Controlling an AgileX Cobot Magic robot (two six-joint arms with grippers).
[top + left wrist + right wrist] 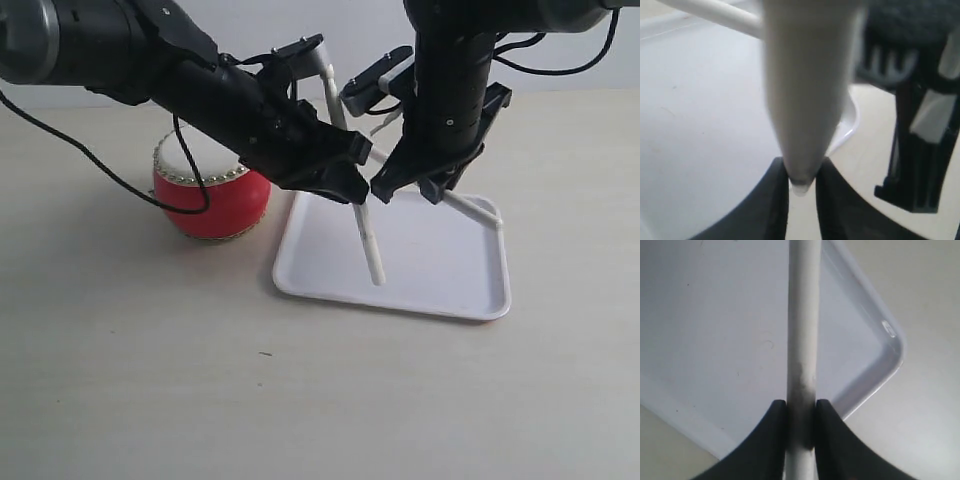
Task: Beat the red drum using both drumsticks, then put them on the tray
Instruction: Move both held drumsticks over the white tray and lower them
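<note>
Left gripper (802, 175) and right gripper (801, 415) each pinch a slim, smooth drumstick (368, 238) over the white tray (445, 265).

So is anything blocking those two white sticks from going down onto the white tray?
Nothing visible does. The flat white plastic tray is bare beneath them. The left claw holds one thin off-white drumstick slanting down, tip near the tray floor; the right claw holds the other drumstick over a corner rim.

Glossy red drum (215, 205) with cream-white skin and a ring of silvery studs, plain white tray (440, 290), off-white drumsticks (368, 235), one smudged grey near the black right claw (801, 410), black left claw (802, 172), pale beige table (150, 380)
</note>
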